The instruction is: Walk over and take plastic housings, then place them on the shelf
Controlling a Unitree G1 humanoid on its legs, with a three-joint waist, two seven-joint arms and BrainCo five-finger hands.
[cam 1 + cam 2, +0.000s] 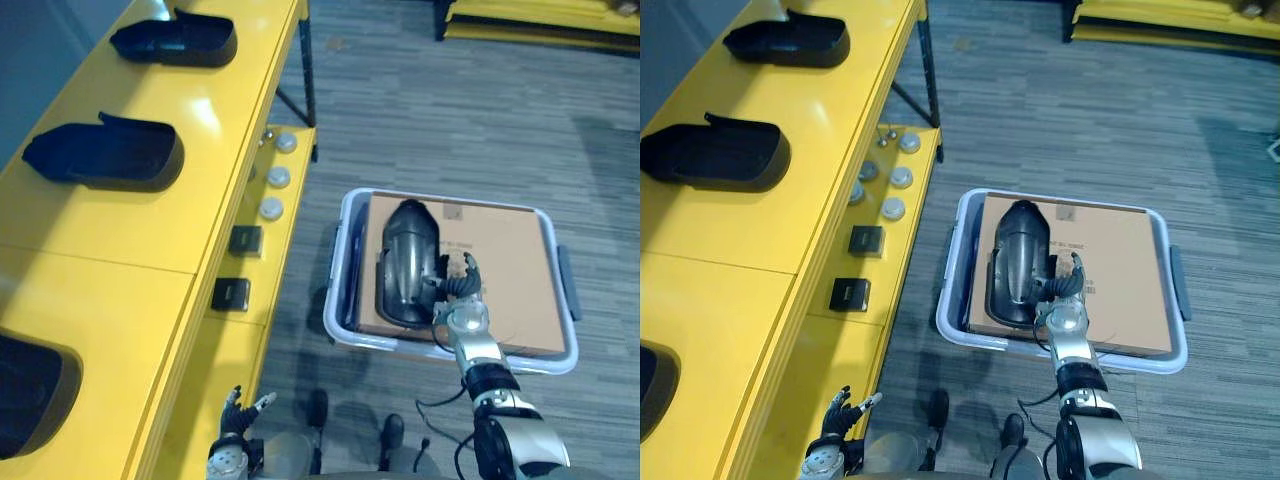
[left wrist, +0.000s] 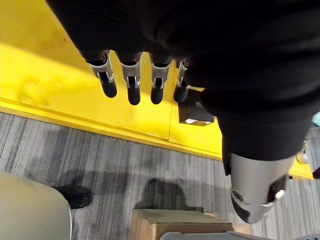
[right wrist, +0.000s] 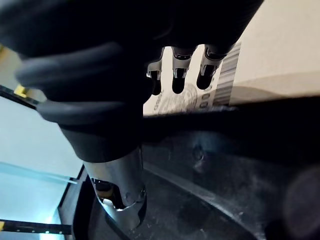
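In the pale tote (image 1: 342, 333) on the carpet, a black plastic housing (image 1: 403, 255) lies hollow side up on a cardboard sheet (image 1: 500, 270). The sheet keeps it high, near the rim, where you can reach it. Your right hand (image 1: 458, 290) is at the housing's near right edge, fingers straight and spread, thumb apart, clamped on nothing. I judge it is lining up for a grasp from the side. Whether it touches the shell I cannot tell. Your left hand (image 1: 238, 415) hangs low beside the yellow shelf (image 1: 120, 240), fingers relaxed and apart, idle. 3 more housings (image 1: 105, 155) sit on the shelf top, hollow side up, spaced in a row with room between them.
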